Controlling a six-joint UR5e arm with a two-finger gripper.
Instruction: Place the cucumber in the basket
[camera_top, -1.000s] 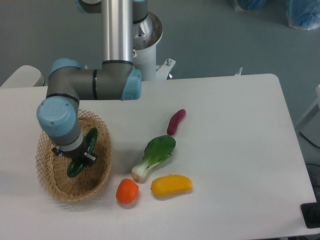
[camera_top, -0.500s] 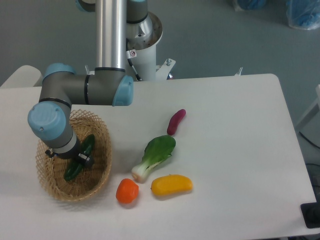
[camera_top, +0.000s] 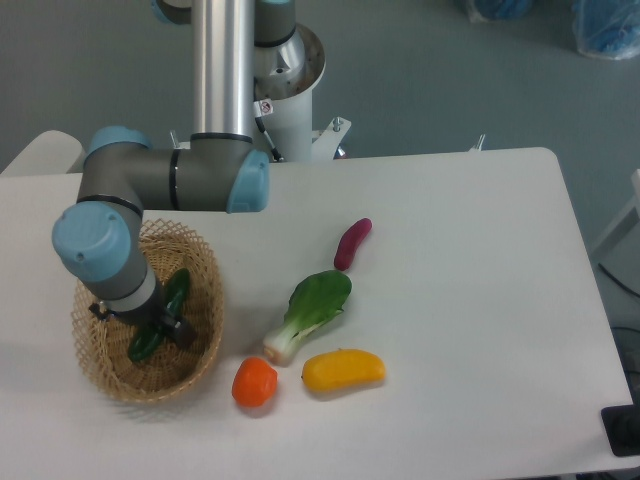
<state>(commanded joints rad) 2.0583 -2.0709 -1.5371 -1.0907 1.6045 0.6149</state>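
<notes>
At the left of the white tabletop (camera_top: 460, 260), an oval, light tan woven wicker basket (camera_top: 205, 290) holds a dark green, smooth, elongated cucumber (camera_top: 170, 300), which lies tilted inside it, its lower end near the basket floor. The arm's tool (camera_top: 150, 325) reaches down into the basket at the cucumber's middle, largely hidden beneath the grey and blue wrist, its fingers opening to let go of the cucumber. Just right of the basket sits a round orange-red tomato-like vegetable (camera_top: 254, 382), then a leafy green bok choy with a white stem (camera_top: 310, 312), a yellow oblong pepper-like vegetable (camera_top: 343, 370) and a slim purple sweet potato (camera_top: 352, 243).
</notes>
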